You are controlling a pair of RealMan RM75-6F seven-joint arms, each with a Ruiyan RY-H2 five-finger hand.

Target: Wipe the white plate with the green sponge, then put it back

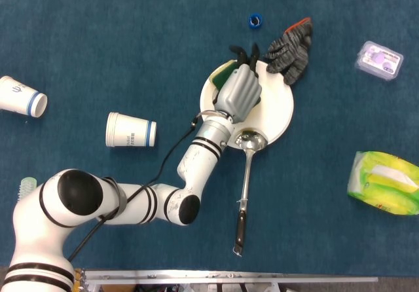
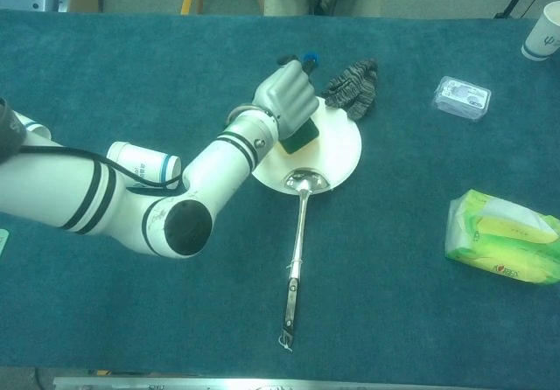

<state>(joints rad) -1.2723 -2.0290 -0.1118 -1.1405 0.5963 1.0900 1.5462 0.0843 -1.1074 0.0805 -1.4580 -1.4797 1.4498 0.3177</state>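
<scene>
Plate [image 1: 278, 109], white, sat near table's far-edge middle; green sponge [image 2: 300, 135] lay on its left part, gripped by left hand [image 1: 239, 94], fingers curled closed over it; ladle [image 1: 246, 174] bowl rested on plate's near rim, handle running toward near edge; grey glove [image 1: 291, 48] touched plate's far rim; blue cap [image 1: 255, 21] just beyond; paper cup [image 1: 130, 130] on its side left of plate; second cup [image 1: 23, 96] near left edge; tissue pack [image 1: 386, 182] and small plastic box [image 1: 379, 61] toward right edge; right hand unseen.
</scene>
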